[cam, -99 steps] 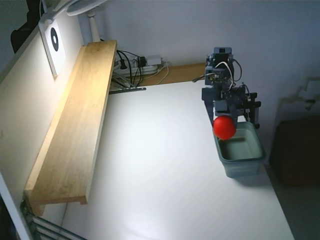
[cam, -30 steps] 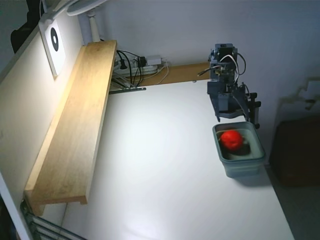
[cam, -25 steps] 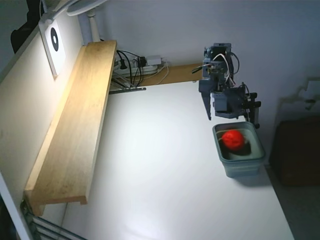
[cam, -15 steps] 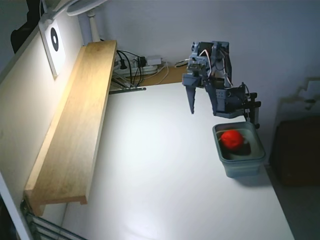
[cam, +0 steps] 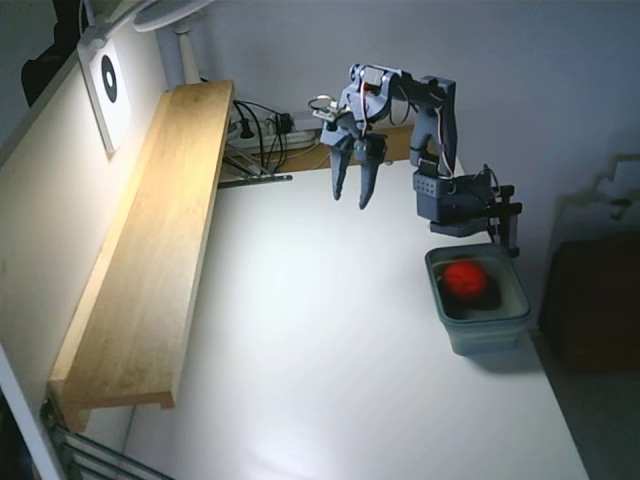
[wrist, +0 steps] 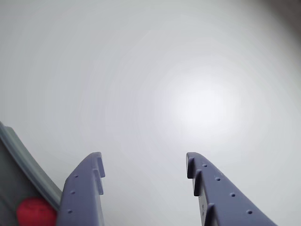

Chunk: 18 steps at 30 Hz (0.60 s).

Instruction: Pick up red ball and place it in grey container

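So the setup is a plain white table (cam: 330, 350), really bright in the middle where the light pools on it, and in the wrist view it's basically just a glowing white blur with one hot spot. Along the left edge in the fixed view there's a long wooden shelf (cam: 150, 250) running up against a pale wall, with a white card showing a black ring (cam: 107, 85) propped above it and the base of a white lamp (cam: 180, 30) at the top. A tangle of black cables (cam: 262, 135) sits at the far end of the table behind the arm. The back wall is a bluish grey, and off to the right it gets dark, with some brownish furniture (cam: 590, 300) I can't really make out. The red ball (cam: 465, 278) is sitting inside the grey container (cam: 480, 325), which stands near the right edge of the table just in front of the arm's base; the wrist view catches a bit of both in its bottom left corner. The gripper (cam: 352, 198) hangs in the air well above the table, up and to the left of the tub, fingers pointing down, spread clearly apart with nothing between them, just white table showing through the gap.
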### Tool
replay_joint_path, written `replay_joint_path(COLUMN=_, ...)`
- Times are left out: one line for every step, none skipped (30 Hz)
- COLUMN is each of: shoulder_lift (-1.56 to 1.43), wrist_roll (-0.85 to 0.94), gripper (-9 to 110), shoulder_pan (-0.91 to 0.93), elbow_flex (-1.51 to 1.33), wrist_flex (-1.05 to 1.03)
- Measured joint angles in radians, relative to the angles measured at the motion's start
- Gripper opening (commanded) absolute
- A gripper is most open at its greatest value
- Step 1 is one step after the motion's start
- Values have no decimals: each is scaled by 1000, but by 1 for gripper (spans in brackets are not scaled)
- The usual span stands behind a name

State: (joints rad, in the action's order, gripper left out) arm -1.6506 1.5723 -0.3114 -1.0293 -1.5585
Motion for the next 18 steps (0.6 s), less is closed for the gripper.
replay_joint_path(shoulder_lift=-9, wrist_roll=2, gripper=17, shoulder_pan=26, elbow_flex=-8, wrist_flex=-5)
replay_joint_path(shoulder_lift=-23, wrist_roll=2, gripper=16, shoulder_pan=52, elbow_flex=-20, wrist_flex=-8)
replay_joint_path(shoulder_lift=-37, wrist_roll=0, gripper=15, shoulder_pan=80, elbow_flex=-28, wrist_flex=-11)
replay_joint_path(shoulder_lift=-51, wrist_roll=0, gripper=15, shoulder_pan=106, elbow_flex=-37, wrist_flex=-18)
replay_joint_path(shoulder_lift=-63, wrist_roll=2, gripper=14, shoulder_pan=132, elbow_flex=-41, wrist_flex=-23)
replay_joint_path(shoulder_lift=-75, wrist_roll=2, gripper=13, shoulder_pan=156, elbow_flex=-54, wrist_flex=-23)
replay_joint_path(shoulder_lift=-84, wrist_roll=0, gripper=13, shoulder_pan=183, elbow_flex=-67, wrist_flex=-32)
replay_joint_path(shoulder_lift=-94, wrist_roll=0, gripper=12, shoulder_pan=206, elbow_flex=-74, wrist_flex=-38)
replay_joint_path(shoulder_lift=-106, wrist_roll=0, gripper=11, shoulder_pan=230, elbow_flex=-78, wrist_flex=-41)
replay_joint_path(shoulder_lift=-117, wrist_roll=0, gripper=11, shoulder_pan=256, elbow_flex=-87, wrist_flex=-51)
replay_joint_path(shoulder_lift=-132, wrist_roll=0, gripper=10, shoulder_pan=281, elbow_flex=-95, wrist_flex=-57)
replay_joint_path(shoulder_lift=-146, wrist_roll=0, gripper=9, shoulder_pan=301, elbow_flex=-107, wrist_flex=-58)
replay_joint_path(shoulder_lift=-155, wrist_roll=0, gripper=9, shoulder_pan=321, elbow_flex=-121, wrist_flex=-69)
replay_joint_path(shoulder_lift=-166, wrist_roll=0, gripper=8, shoulder_pan=334, elbow_flex=-126, wrist_flex=-74)
replay_joint_path(shoulder_lift=-172, wrist_roll=2, gripper=7, shoulder_pan=357, elbow_flex=-127, wrist_flex=-75)
replay_joint_path(shoulder_lift=-186, wrist_roll=2, gripper=7, shoulder_pan=379, elbow_flex=-135, wrist_flex=-77)
replay_joint_path(shoulder_lift=-201, wrist_roll=2, gripper=6, shoulder_pan=407, elbow_flex=-141, wrist_flex=-87)
replay_joint_path(shoulder_lift=-212, wrist_roll=2, gripper=5, shoulder_pan=437, elbow_flex=-152, wrist_flex=-92)
